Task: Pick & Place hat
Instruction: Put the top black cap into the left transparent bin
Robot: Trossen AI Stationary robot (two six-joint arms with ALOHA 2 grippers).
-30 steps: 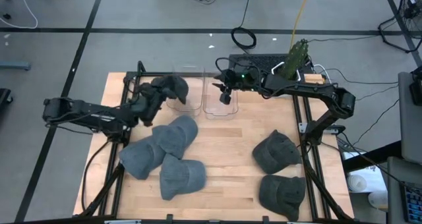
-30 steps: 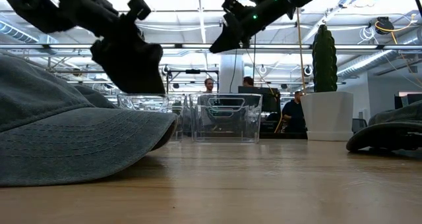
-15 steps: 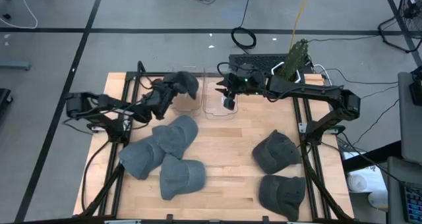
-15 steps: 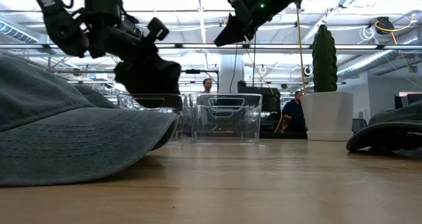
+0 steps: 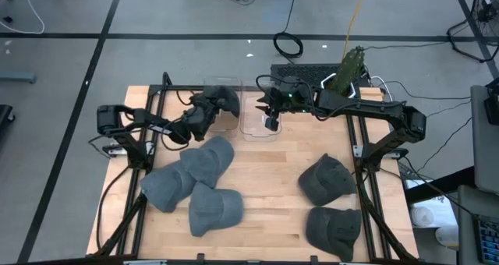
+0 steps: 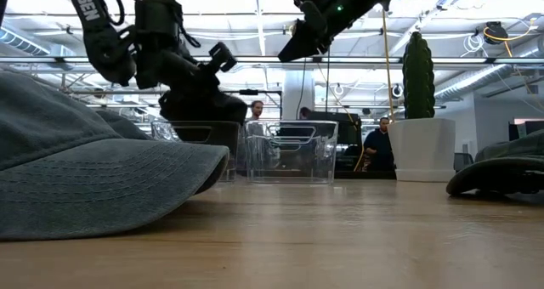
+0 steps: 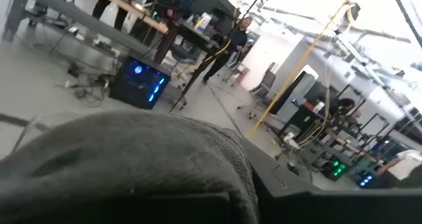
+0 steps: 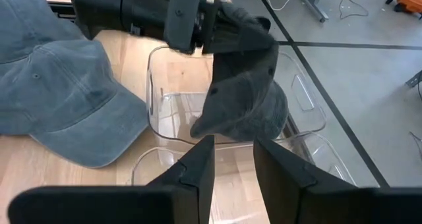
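A robotics lab: a framed wooden worktop (image 5: 265,179) on a grey taped floor, benches with lit computers (image 7: 138,79), cables, people (image 6: 376,144) standing under ceiling lights.

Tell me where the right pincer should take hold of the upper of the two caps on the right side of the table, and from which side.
Judging from above, the upper right cap lies flat with its crown domed up. The right pincer, open over the clear bins, would probably do best coming straight down and pinching a fold of crown fabric, since nothing stiff stands up. The lower cap lies close below, so approach from the bin side.
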